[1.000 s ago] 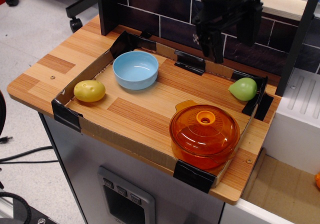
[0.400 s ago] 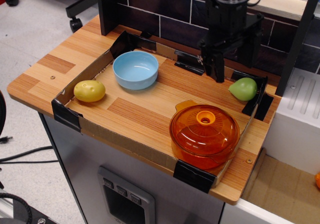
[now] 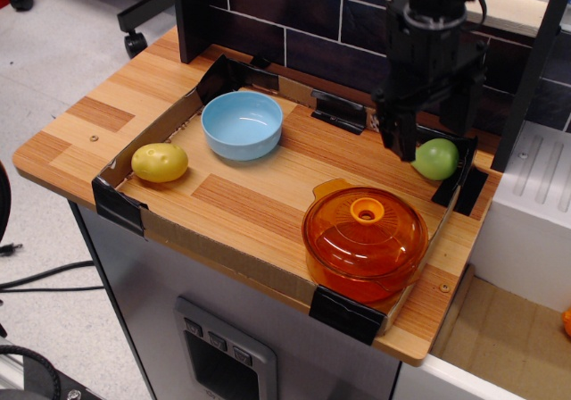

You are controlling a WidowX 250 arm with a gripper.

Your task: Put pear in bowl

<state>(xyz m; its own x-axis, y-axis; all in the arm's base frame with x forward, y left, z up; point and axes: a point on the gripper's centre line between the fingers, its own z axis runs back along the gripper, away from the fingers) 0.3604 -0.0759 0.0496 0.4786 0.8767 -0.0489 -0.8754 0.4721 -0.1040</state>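
Pear: we see the pear [image 3: 436,159] on the table [image 3: 259,195], far right corner, not yet lifted.
Fingers: the gripper [image 3: 434,141] hangs spread around the pear's top, gripping nothing.
Bowl: the bowl [image 3: 242,125] sits empty, well apart.
Left: grasp, carry, drop.

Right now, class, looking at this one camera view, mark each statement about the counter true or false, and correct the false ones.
1. The pear lies inside the bowl. False: it sits on the tray near the right corner, and the bowl holds nothing.
2. The gripper is open, one finger in front of the pear's left side. True.
3. The orange pot has its lid off. False: the lid is on.
4. A yellow fruit lies at the tray's left edge. True.
5. The bowl is orange. False: it is pale blue.
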